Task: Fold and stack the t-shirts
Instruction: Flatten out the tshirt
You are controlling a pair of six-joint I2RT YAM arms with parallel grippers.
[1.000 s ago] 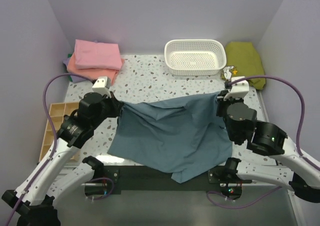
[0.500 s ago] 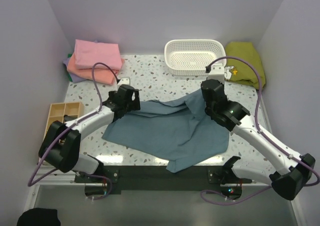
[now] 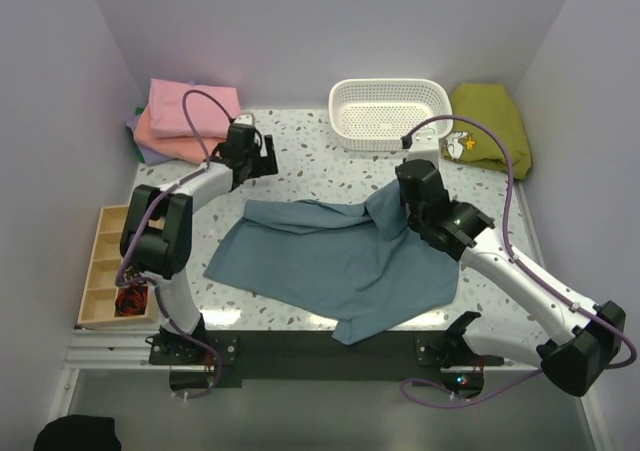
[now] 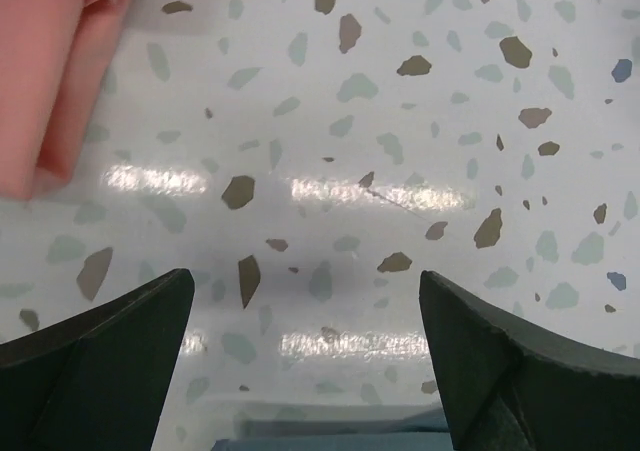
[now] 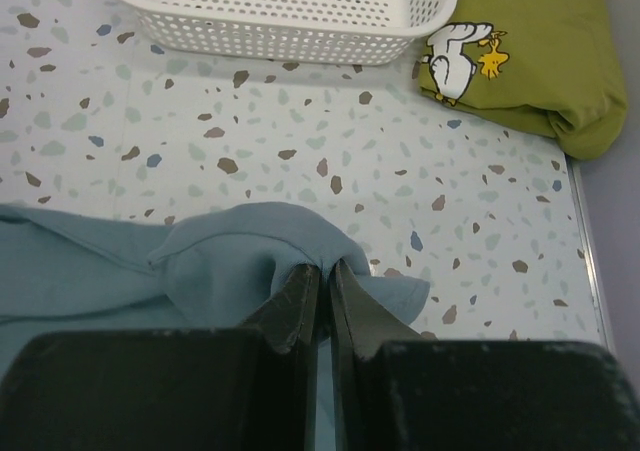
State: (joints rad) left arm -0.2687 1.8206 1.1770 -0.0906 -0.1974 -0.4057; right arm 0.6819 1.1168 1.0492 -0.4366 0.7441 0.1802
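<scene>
Over the table, left pincer spread, right pincer clamping t-shirt

my speckled table
blue-grey t-shirt lies centre; pink stack, white basket, olive cloth along far edge.

**A:** Dusty blue-grey t-shirt is showing between the black right fingers. Beyond them a white perforated basket and an olive-green cloth are showing, its cartoon print white and yellow.

**B:** And the left fingers are framing a white table speckled grey, brown and blue, with a salmon shirt glowing upper-left of them.
</scene>
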